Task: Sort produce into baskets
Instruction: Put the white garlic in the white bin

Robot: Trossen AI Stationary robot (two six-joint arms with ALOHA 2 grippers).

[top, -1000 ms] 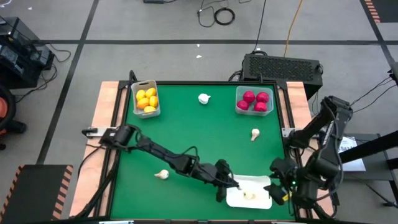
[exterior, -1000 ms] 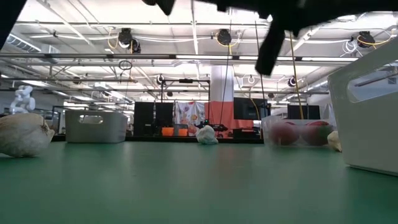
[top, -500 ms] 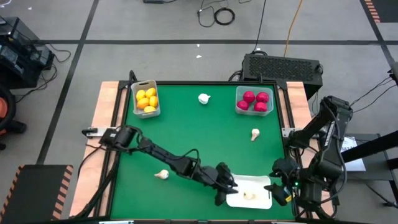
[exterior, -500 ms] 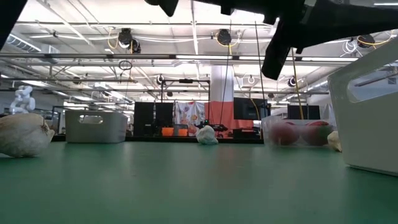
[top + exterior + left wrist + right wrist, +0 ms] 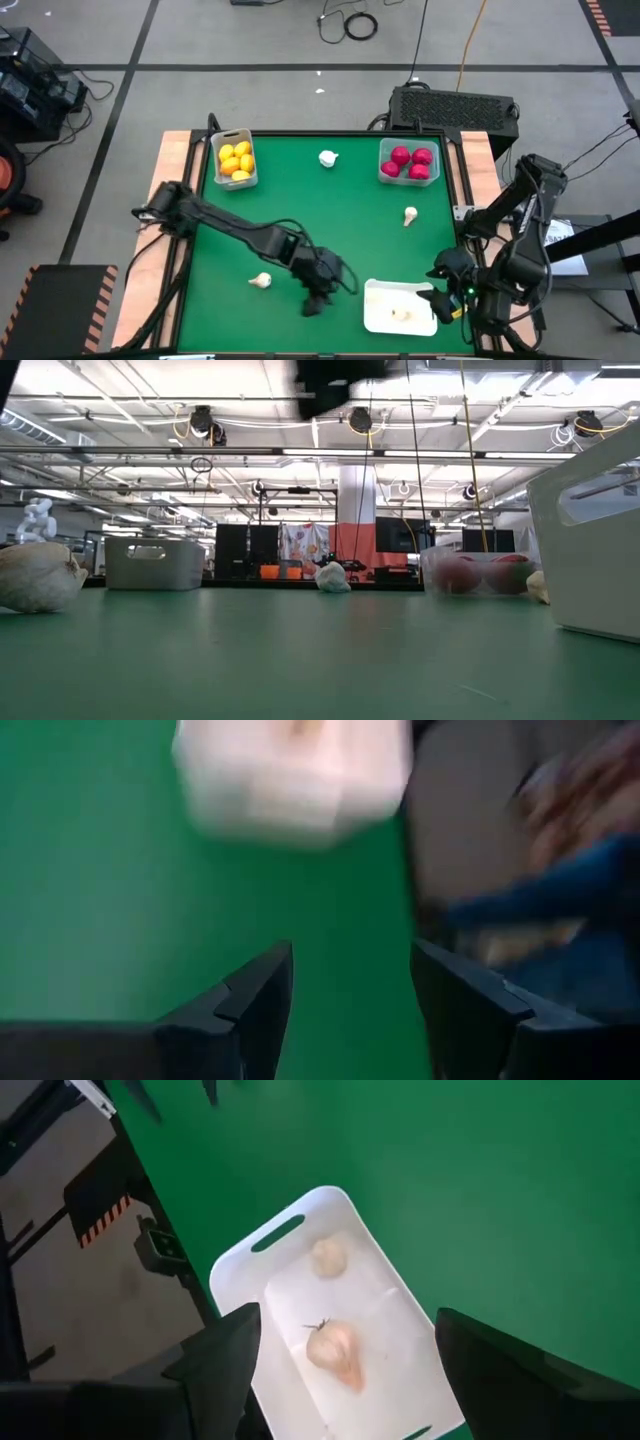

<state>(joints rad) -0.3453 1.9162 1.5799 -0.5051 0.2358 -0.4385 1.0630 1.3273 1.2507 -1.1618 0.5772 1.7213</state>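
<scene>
A: Which step is in hand?

B: A drop into the white tray (image 5: 400, 307), lower right of the high view, appears finished: two garlic bulbs (image 5: 331, 1345) are seen lying in it in the right wrist view. The left gripper (image 5: 318, 296) is placed just left of the tray, well above the green mat (image 5: 330, 215), with its fingers (image 5: 255, 995) parted and nothing held between them.

A: And the rest of the produce?

B: The lemons (image 5: 236, 159) are gathered in the whitish bin (image 5: 233, 160) at upper left, the red fruits (image 5: 410, 162) in the clear bin (image 5: 409, 162) at upper right. Three garlic bulbs are left loose: one (image 5: 260, 281) at lower left, near the left gripper; one (image 5: 328, 158) at top centre; one (image 5: 410, 215) right of centre.

A: What is called for next?

B: Probably the lower-left bulb is to be fetched, being nearest. The opened fingers would have to be brought down around it and closed, then it would be carried to the tray.

A: Is there room?

B: Open mat is seen all round that bulb, well clear of the table's wooden border (image 5: 166, 190). The tray's near rim is the thing to be cleared on the way back. The right gripper (image 5: 447, 298) is parked at the tray's right edge, fingers spread wide, so crowding is possible there.
</scene>
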